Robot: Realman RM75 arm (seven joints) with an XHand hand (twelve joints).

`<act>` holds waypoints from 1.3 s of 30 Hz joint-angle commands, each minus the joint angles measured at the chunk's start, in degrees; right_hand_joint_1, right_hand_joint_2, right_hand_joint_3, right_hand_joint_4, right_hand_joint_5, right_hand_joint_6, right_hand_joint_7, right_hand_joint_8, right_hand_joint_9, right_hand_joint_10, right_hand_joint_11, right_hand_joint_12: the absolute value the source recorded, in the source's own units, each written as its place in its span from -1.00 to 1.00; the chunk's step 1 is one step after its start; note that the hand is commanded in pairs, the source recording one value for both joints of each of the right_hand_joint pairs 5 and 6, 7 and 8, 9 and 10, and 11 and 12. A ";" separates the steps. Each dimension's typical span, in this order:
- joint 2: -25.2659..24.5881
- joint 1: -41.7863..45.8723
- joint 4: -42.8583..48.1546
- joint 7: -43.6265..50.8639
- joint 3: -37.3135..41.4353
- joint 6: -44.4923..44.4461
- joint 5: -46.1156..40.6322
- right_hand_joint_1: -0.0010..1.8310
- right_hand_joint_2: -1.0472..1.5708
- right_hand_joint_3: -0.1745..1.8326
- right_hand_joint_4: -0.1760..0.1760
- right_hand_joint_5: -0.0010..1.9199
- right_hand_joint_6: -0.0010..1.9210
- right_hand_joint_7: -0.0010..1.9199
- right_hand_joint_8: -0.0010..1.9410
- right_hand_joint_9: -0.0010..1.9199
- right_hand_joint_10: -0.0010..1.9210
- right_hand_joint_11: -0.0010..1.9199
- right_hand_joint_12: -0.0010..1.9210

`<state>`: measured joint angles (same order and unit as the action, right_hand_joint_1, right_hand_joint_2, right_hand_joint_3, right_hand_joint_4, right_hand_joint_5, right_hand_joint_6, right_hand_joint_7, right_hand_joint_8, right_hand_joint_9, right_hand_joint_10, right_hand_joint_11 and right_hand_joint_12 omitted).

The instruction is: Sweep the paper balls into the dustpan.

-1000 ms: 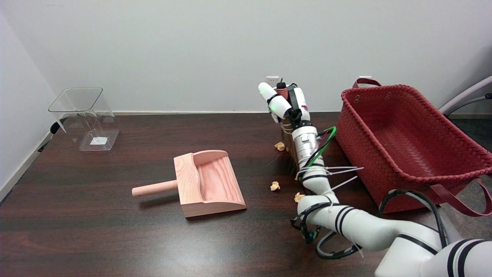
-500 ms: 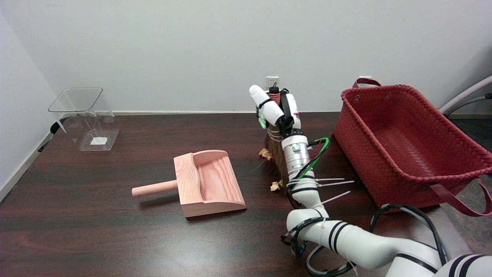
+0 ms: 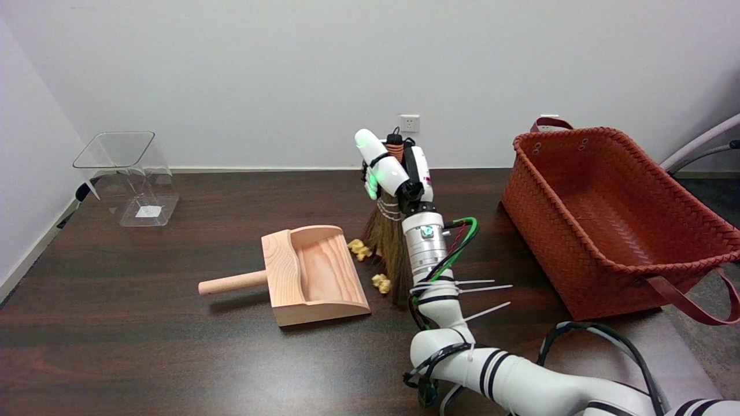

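- Nearest to me, the white right arm (image 3: 520,375) comes in from the lower right, trailing black cable loops and loose white cable ties along its forearm.
- The wooden dustpan (image 3: 315,277) lies flat on the dark tabletop (image 3: 144,346), its round handle pointing left and its open mouth facing right.
- One paper ball (image 3: 381,282) sits just beside the dustpan's right edge, against the broom's bristles.
- The small broom (image 3: 388,242) stands nearly upright, bristles fanned down onto the tabletop just right of the dustpan; the forearm crosses in front of its right side and hides part of it.
- A second paper ball (image 3: 359,248) rests a little farther back, between the dustpan's mouth and the bristles, close to the pan's far right corner.
- The right hand (image 3: 393,170) is wrapped around the top of the broom handle, fingers curled about it, a green light glowing on its left side.
- To the right, well apart from the sweeping, a big red woven basket (image 3: 613,214) stands with its strap hanging over the near corner.
- Far left, at the back, a clear plastic bin (image 3: 128,179) stands near the wall.
- On the wall behind the hand is a white power outlet (image 3: 409,122).
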<state>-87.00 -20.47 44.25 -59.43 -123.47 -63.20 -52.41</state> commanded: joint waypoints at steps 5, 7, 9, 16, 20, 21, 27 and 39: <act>-8.08 0.80 2.02 0.04 -1.05 3.06 -0.53 -0.30 1.00 -0.80 0.00 1.00 1.00 1.00 0.98 1.00 1.00 1.00 1.00; -8.93 0.66 1.98 0.04 -1.21 3.29 -1.19 -0.30 1.00 -0.79 0.00 1.00 1.00 1.00 0.98 1.00 1.00 1.00 1.00; -9.88 0.45 1.90 0.08 -1.34 3.30 -1.39 -0.30 1.00 -0.78 0.00 1.00 1.00 1.00 0.98 1.00 1.00 1.00 1.00; -11.26 -0.77 2.20 2.59 -1.48 3.30 -1.39 -0.29 1.00 -0.79 0.00 1.00 1.00 1.00 0.98 1.00 1.00 1.00 1.00; -11.47 -1.35 2.82 3.82 -2.17 2.70 -1.39 -0.29 1.00 -0.78 0.00 1.00 1.00 1.00 0.98 1.00 1.00 1.00 1.00; -11.47 -1.40 3.12 4.10 -2.22 2.66 -1.39 -0.29 1.00 -0.78 0.00 1.00 1.00 1.00 0.98 1.00 1.00 1.00 1.00; -11.36 -0.86 6.00 8.64 -2.30 2.37 -1.16 -0.29 1.00 -0.76 0.00 1.00 1.00 1.00 0.98 1.00 1.00 1.00 1.00; -6.91 0.75 18.34 20.07 -2.38 0.00 -1.37 -0.25 1.00 -0.79 0.00 1.00 1.00 1.00 0.98 1.00 1.00 1.00 1.00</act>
<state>-97.20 -21.08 50.54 -50.58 -125.45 -61.15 -53.58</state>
